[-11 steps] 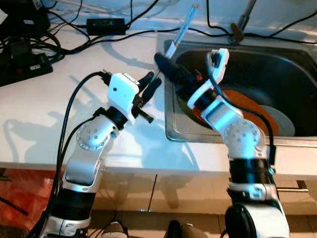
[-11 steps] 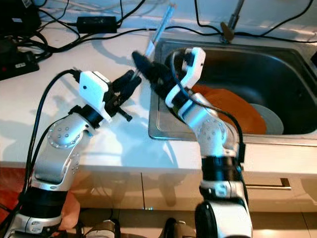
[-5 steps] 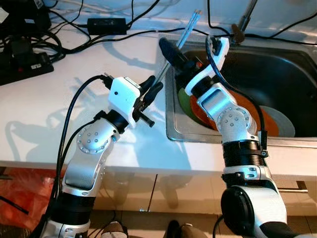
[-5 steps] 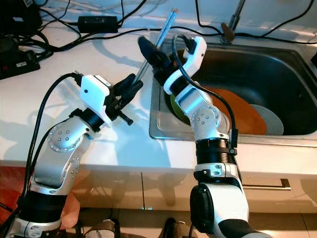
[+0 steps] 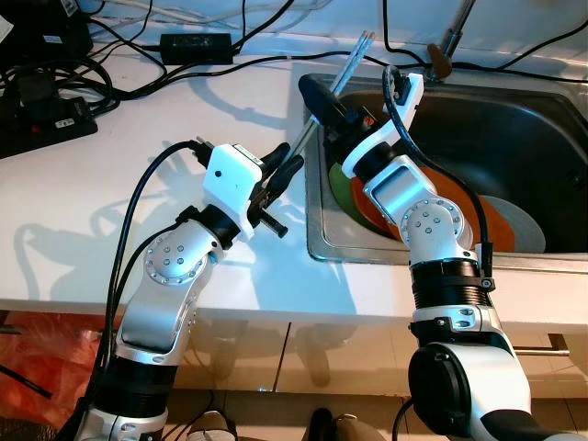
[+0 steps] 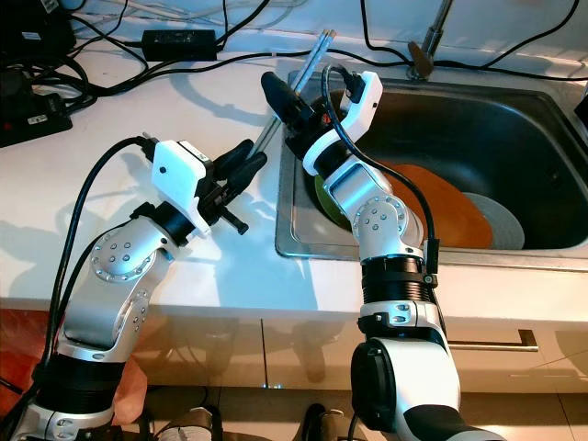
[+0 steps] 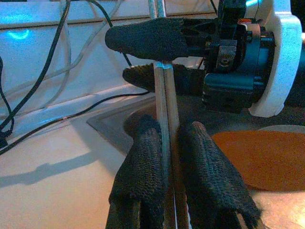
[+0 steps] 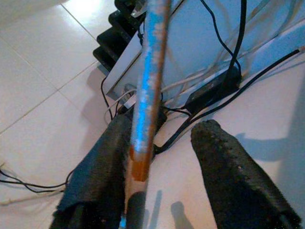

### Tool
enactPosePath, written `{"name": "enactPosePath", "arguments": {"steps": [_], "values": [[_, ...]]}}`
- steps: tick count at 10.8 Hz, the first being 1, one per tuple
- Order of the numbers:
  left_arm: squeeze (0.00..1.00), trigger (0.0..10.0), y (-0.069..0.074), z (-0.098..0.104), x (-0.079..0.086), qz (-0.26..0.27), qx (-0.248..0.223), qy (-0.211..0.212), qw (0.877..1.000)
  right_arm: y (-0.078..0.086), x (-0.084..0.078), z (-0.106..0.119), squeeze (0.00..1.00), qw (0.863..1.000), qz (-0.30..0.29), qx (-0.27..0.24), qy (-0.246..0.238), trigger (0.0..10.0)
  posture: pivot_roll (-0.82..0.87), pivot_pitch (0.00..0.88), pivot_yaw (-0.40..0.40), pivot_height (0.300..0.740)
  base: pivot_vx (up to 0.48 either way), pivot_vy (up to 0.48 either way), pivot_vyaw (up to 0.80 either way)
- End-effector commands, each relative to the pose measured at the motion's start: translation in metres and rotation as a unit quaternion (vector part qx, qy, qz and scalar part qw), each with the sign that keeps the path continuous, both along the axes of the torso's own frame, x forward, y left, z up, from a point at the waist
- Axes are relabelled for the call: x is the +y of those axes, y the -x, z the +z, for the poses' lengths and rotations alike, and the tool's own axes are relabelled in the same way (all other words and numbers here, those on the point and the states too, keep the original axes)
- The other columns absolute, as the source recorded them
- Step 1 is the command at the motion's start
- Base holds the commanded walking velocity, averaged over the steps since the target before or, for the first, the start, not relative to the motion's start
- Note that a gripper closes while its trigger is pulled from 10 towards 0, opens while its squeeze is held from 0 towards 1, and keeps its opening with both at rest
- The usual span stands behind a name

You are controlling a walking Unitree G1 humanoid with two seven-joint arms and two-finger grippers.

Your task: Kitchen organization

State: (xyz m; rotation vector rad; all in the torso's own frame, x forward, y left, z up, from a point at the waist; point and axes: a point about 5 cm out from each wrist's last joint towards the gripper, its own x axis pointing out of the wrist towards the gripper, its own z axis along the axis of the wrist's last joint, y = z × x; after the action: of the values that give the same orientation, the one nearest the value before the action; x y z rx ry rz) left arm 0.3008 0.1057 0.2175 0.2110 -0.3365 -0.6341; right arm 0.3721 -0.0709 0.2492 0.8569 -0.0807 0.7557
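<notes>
Since one second ago the right gripper [image 5: 317,96] has barely moved, still near the sink's back-left corner, and the chopsticks [image 5: 333,96] slant about as before. Head views: the chopsticks slant over the left rim of the sink [image 5: 317,241], lower ends at the left gripper [image 5: 288,160], which hovers above the white tabletop [image 5: 110,184]; an orange plate [image 5: 478,216], a green plate [image 5: 342,188] and a grey plate [image 5: 519,225] lie in the basin. Black cables [image 5: 101,87] and a power adapter [image 5: 197,43] lie along the back of the tabletop, and the faucet [image 5: 448,41] stands behind the sink. Left wrist view: the left jaws are clenched on the chopsticks, which pass between the two fingers [image 7: 143,176]; beyond, the chopsticks run between the right gripper's fingers. Right wrist view: the chopsticks lie against one finger [image 8: 95,171] with a clear gap to the other, so the right jaws are released.
</notes>
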Motion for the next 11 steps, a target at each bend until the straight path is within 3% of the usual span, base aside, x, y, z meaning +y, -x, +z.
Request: {"name": "enactPosePath", "arguments": {"steps": [1,7,8,9,10,11], "values": [[0.0,0.0,0.004,0.003,-0.003,-0.013,-0.008,0.005,1.0,-0.002,-0.003,0.006,0.0,1.0,-0.008,-0.009,-0.003,0.0,0.14,0.159,-0.102,0.74,0.0,0.0,0.0],[0.0,0.0,0.004,0.003,-0.003,-0.013,-0.006,0.005,1.0,-0.004,-0.003,0.005,0.0,1.0,-0.009,-0.006,-0.005,0.0,0.14,0.159,-0.102,0.74,0.0,0.0,0.0],[1.0,8.7,0.0,-0.006,-0.007,-0.03,0.02,0.005,0.999,-0.008,-0.006,-0.003,0.0,0.999,-0.026,0.02,-0.01,0.0,0.13,0.157,-0.091,0.74,0.0,0.0,0.0],[1.0,8.7,-0.001,-0.007,-0.007,-0.032,0.025,0.006,0.999,-0.009,-0.007,-0.004,0.0,0.999,-0.03,0.023,-0.011,0.0,0.13,0.157,-0.091,0.74,0.0,0.0,0.0],[1.0,10.0,-0.001,-0.007,-0.007,-0.032,0.026,0.008,0.999,-0.009,-0.009,-0.004,0.0,0.999,-0.034,0.025,-0.012,0.0,0.13,0.157,-0.092,0.74,0.0,0.0,0.0],[1.0,10.0,-0.002,-0.005,-0.007,-0.031,0.026,0.012,0.999,-0.011,-0.012,-0.005,0.0,0.999,-0.045,0.027,-0.01,0.0,0.13,0.157,-0.09,0.74,0.0,0.0,0.0]]}}
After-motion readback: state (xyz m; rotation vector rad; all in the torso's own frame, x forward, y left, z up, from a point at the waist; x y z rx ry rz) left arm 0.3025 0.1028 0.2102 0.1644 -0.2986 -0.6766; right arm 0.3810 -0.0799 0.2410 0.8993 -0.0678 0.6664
